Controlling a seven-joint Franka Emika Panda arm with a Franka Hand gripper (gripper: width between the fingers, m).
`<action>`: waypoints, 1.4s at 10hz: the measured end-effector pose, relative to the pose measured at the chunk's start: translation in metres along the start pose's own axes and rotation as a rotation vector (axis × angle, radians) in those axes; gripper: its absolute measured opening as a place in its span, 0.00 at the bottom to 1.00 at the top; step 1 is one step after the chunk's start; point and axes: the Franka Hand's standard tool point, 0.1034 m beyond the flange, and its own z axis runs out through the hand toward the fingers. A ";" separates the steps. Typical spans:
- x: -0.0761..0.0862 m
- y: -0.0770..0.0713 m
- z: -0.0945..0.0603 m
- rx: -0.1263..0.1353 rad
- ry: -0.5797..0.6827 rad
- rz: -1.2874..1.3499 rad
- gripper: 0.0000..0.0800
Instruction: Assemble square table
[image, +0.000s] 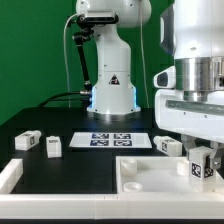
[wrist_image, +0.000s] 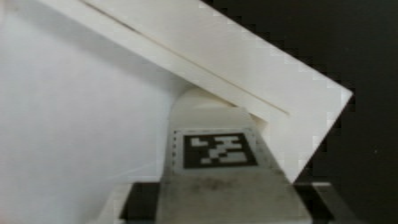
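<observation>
White leg (wrist_image: 217, 150) with a black-and-white square tag, at the tabletop (wrist_image: 71, 120) corner.
The gripper (wrist_image: 222, 205) straddles it; whether it is clamped, cannot tell.

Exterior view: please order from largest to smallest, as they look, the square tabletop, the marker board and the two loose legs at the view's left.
1. the square tabletop, though it is also nearest the camera
2. the marker board
3. the two loose legs: they look alike, so I do not rank them
</observation>
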 end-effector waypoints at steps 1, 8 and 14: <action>-0.001 0.000 0.000 -0.003 -0.018 0.171 0.36; -0.001 -0.001 0.002 0.030 -0.031 0.708 0.37; -0.001 0.001 -0.005 0.034 -0.035 0.616 0.79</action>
